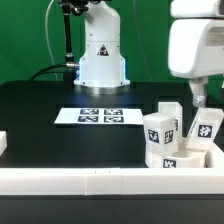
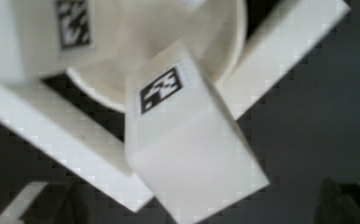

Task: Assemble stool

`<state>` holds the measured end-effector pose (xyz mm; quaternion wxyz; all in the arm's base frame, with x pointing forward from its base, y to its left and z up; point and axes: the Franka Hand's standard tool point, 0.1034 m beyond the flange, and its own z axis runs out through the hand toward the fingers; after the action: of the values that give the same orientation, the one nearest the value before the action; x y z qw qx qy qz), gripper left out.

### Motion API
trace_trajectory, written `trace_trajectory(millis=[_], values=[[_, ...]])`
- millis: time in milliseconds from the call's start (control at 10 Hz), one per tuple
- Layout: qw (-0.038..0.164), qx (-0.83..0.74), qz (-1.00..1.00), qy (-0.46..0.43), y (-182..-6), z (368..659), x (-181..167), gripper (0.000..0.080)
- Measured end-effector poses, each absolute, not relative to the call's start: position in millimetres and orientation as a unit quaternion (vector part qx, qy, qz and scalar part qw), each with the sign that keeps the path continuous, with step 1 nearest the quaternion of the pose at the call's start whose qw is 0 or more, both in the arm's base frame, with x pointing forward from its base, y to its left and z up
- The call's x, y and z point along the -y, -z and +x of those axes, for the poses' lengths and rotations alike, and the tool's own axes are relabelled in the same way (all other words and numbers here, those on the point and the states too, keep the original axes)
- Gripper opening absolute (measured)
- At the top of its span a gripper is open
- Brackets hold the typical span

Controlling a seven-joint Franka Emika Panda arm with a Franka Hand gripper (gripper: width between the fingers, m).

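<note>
The stool's white parts are bunched at the exterior view's right. Three blocky legs (image 1: 163,128) (image 1: 207,128) with black-and-white tags stand by the round seat disc (image 1: 186,158). My gripper (image 1: 198,102) hangs just above them, its jaws open. In the wrist view a long leg (image 2: 191,145) with a tag lies across the curved seat disc (image 2: 106,88), and another tagged leg (image 2: 44,30) sits beside it. My dark fingertips (image 2: 17,205) show blurred at the two corners, wide apart. My gripper (image 2: 186,212) holds nothing, and the leg's near end lies below the gap.
A long white border rail (image 1: 90,182) runs along the table's front edge and up around the parts on the right. The marker board (image 1: 100,116) lies flat mid-table. The robot's base (image 1: 100,55) stands at the back, a black post (image 1: 68,40) beside it.
</note>
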<state>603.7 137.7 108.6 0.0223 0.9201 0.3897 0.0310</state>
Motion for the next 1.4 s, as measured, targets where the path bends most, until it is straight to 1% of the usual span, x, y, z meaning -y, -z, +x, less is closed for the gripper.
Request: trace_trajectory(millis=[300, 600, 900, 1300, 1400], values=[[0.029, -0.478, 0.877, -0.027, -107.5, 604.3, -132.9, 0.0649], [0.042, -0.596, 0.802, -0.019, -95.6, 603.0, -129.6, 0.0649], [0.042, -0.602, 0.797, -0.019, -87.4, 602.2, -127.4, 0.0649], [0.040, -0.597, 0.801, -0.014, -82.3, 602.0, -118.0, 0.0649], [0.040, -0.596, 0.802, -0.013, -81.0, 601.8, -116.2, 0.0637]])
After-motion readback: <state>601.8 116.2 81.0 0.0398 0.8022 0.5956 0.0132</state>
